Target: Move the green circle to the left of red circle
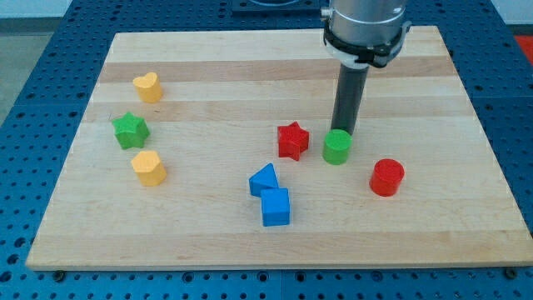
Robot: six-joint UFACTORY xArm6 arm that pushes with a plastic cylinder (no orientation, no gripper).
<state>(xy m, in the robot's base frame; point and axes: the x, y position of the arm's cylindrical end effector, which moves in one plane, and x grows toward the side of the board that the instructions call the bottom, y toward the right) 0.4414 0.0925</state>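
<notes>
The green circle [336, 147] stands right of the board's middle. The red circle [386, 177] lies a short way to its lower right. My tip [341, 132] is at the green circle's top edge, touching or nearly touching it from the view's top side. The dark rod rises from there to the arm's grey body at the view's top.
A red star [292, 140] sits just left of the green circle. A blue triangle [263, 179] and a blue cube [276, 207] lie below it. At the view's left are a yellow heart [148, 87], a green star [131, 130] and a yellow hexagon [149, 167]. The wooden board [250, 67] ends in edges on all sides.
</notes>
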